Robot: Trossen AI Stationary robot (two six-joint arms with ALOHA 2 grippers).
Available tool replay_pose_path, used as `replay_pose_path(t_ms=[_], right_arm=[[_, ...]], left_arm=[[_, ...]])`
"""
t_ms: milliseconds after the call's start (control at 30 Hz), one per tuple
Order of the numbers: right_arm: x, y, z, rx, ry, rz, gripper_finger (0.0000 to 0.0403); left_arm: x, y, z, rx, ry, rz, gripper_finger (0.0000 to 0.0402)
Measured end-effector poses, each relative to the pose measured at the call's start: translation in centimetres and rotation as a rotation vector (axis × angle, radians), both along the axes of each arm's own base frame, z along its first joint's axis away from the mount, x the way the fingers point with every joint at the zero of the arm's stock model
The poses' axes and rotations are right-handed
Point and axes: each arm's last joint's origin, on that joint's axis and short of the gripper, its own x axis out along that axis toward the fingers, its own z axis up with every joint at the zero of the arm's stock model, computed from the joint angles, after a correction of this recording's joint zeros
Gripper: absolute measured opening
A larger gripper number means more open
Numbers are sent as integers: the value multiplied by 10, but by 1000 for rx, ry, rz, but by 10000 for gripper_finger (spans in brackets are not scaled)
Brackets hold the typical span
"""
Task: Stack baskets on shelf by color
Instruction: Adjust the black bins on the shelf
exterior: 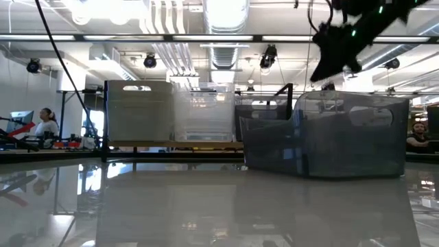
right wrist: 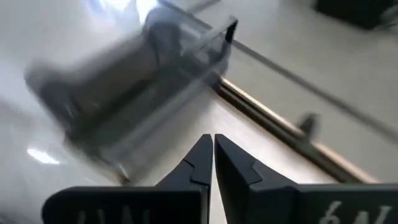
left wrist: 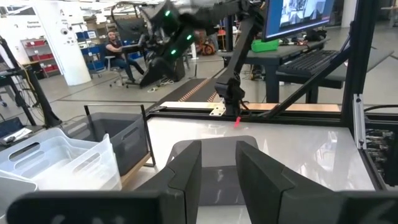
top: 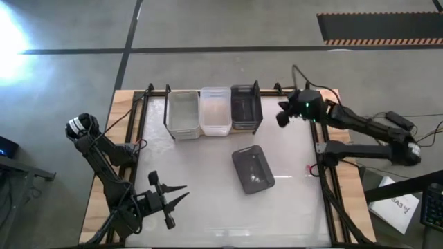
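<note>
The shelf point(top: 156, 111) stands at the table's far edge and holds three baskets side by side: a clear greyish one point(top: 183, 114), a whitish one point(top: 215, 111) and a dark grey one point(top: 245, 107). Another dark grey basket point(top: 252, 168) rests on its bottom on the white tabletop, right of the middle; it also shows in the low view point(exterior: 329, 137). My right gripper point(top: 282, 115) is shut and empty, raised beside the right end of the shelf point(exterior: 329, 62). My left gripper point(top: 181, 195) is open and empty near the table's front left, pointing toward the loose basket point(left wrist: 214, 149).
Black wire uprights point(top: 257, 104) stand at the shelf's ends. Black rails point(top: 325, 180) run along the table's right and left sides. Bare white tabletop point(top: 201, 180) lies between my left gripper and the loose basket. People sit in the room beyond the table point(exterior: 46, 123).
</note>
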Motion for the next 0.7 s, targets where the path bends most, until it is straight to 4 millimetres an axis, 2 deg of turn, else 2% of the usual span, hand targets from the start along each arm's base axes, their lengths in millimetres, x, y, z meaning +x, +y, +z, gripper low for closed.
replay_pose_path(t_ms=[100, 267, 433, 700], right_arm=[[-9, -29, -22, 75, -145, -55, 8], [-14, -59, -58, 203, -205, -64, 8], [-3, -73, -83, 276, -184, 1, 8], [15, -86, -105, 337, -236, 157, 8]], left_arm=[[0, 0, 0, -1, 0, 0, 83], [0, 0, 0, -1, 0, 0, 83], [0, 0, 0, -2, -1, 0, 83], [0, 0, 0, -3, -1, 0, 83]])
